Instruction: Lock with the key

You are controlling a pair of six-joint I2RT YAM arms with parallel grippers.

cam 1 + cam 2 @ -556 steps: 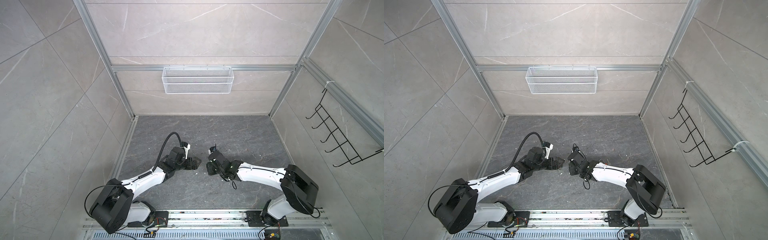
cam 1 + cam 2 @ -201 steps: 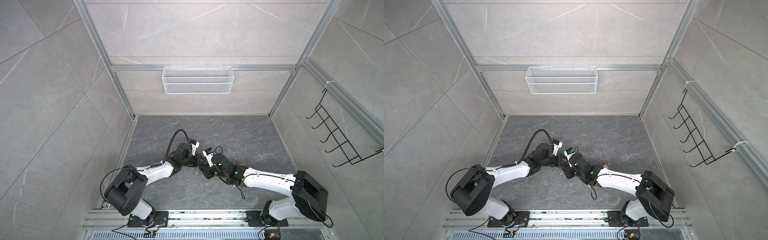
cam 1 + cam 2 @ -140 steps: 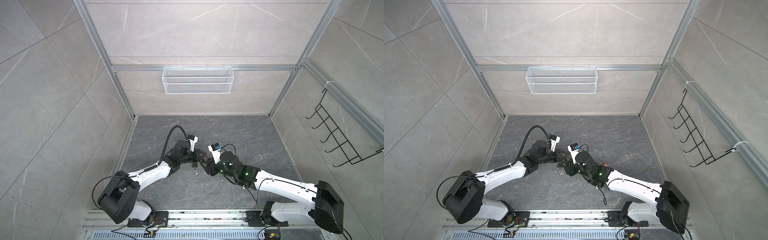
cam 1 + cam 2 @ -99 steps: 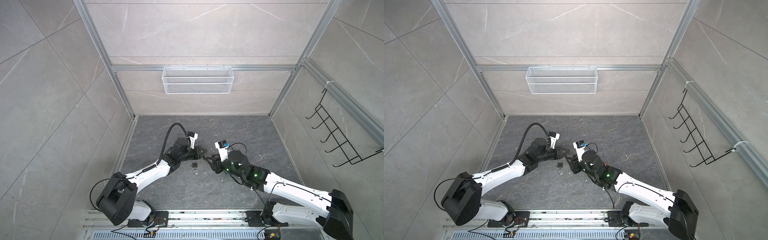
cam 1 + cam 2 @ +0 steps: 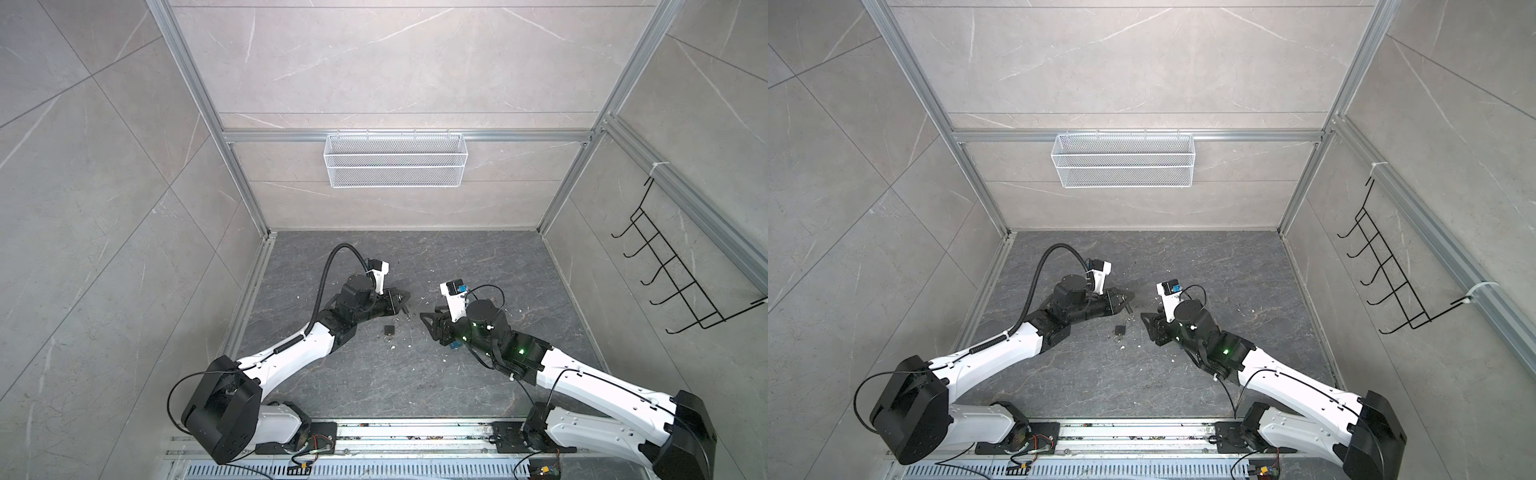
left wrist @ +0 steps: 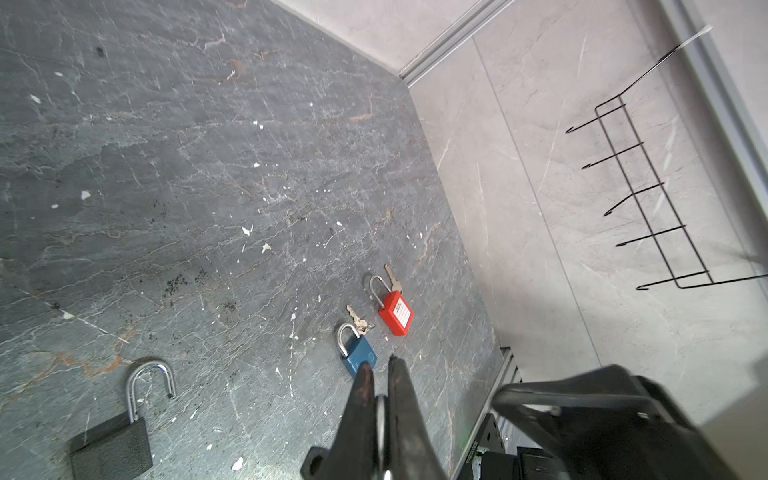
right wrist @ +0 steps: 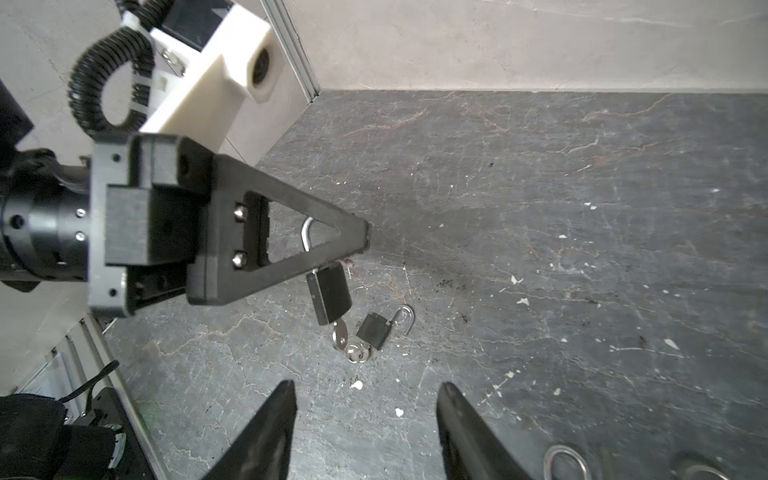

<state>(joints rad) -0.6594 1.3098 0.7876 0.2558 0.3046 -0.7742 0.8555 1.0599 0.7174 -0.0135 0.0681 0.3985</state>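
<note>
I count four locks: hanging lock (image 7: 328, 293) pinched in left gripper (image 6: 380, 368); black lock (image 6: 112, 451), blue lock (image 6: 360, 355), red lock (image 6: 396, 312) on slate floor (image 6: 166, 166); right gripper (image 7: 365, 386) agape.

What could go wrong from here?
The black metal padlock dangles from the left hand by its shackle alone, so it may swing or slip when the silver key under it is touched. The open right hand could also nudge the other black padlock, shackle open, lying on the floor nearby.
</note>
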